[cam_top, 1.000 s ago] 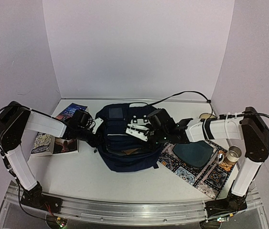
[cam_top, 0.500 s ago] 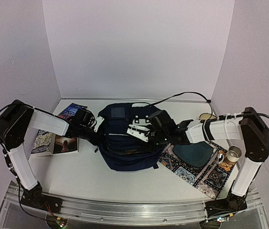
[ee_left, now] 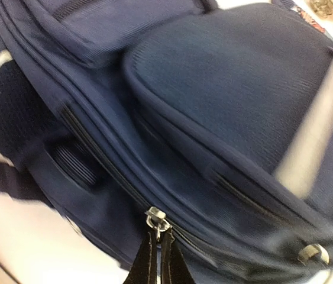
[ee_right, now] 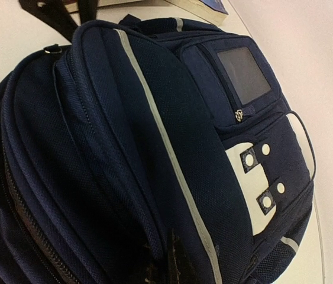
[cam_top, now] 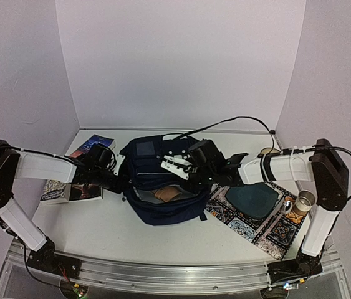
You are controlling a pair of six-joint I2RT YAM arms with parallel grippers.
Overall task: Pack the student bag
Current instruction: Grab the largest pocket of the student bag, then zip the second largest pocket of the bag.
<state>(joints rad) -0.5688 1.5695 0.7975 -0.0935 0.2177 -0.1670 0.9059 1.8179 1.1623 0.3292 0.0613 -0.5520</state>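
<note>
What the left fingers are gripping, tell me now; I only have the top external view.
Observer: The left gripper is shut on a metal zipper pull of the student bag.
Operator: Now report the other arm.
Observer: The right gripper pinches bag fabric beside the white stripe.
Operator: Give me one more detail.
Observer: The pocket zipper below the grey panel looks closed.

Navy student bag (ee_right: 113, 154) filling frame, white stripe (ee_right: 156, 118), grey-blue panel (ee_right: 243, 74) (upper right), book corner (ee_right: 207, 5) beyond
</note>
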